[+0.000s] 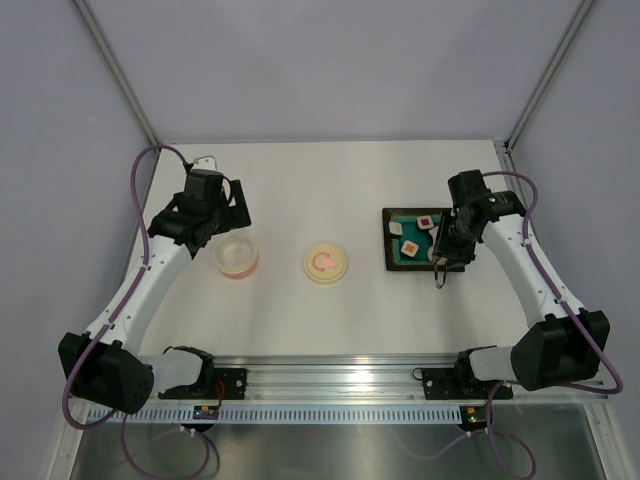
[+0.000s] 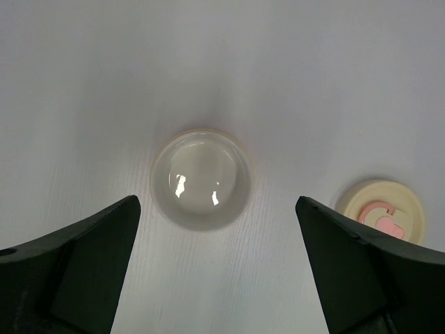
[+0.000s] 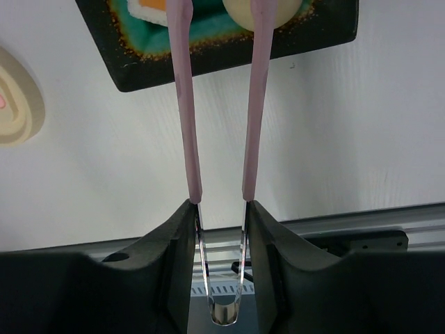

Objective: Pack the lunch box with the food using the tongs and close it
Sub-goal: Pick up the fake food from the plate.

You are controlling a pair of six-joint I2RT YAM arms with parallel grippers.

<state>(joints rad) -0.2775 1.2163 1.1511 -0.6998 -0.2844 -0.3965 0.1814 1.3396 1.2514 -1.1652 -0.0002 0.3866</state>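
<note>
The lunch box (image 1: 237, 258) is a round pale-pink tub on the left of the table; its cream inside (image 2: 201, 179) holds nothing. My left gripper (image 1: 222, 228) hangs above it, open and wide (image 2: 215, 202). My right gripper (image 3: 221, 205) is shut on the tongs (image 3: 188, 125), one finger against each pink arm. The arms stand spread and reach onto the dark tray (image 3: 208, 62). One arm crosses a cream oval lump of food (image 3: 236, 10); a white square piece (image 3: 149, 8) lies to its left. From above, white squares with red centres (image 1: 425, 222) lie on the tray beside my right gripper (image 1: 447, 245).
The flat cream lid (image 1: 326, 264) with a pink curl lies between tub and tray, also showing in the left wrist view (image 2: 381, 209) and at the left edge of the right wrist view (image 3: 14, 97). The tray (image 1: 388, 240) is teal-topped. A metal rail (image 1: 330, 375) runs along the near edge.
</note>
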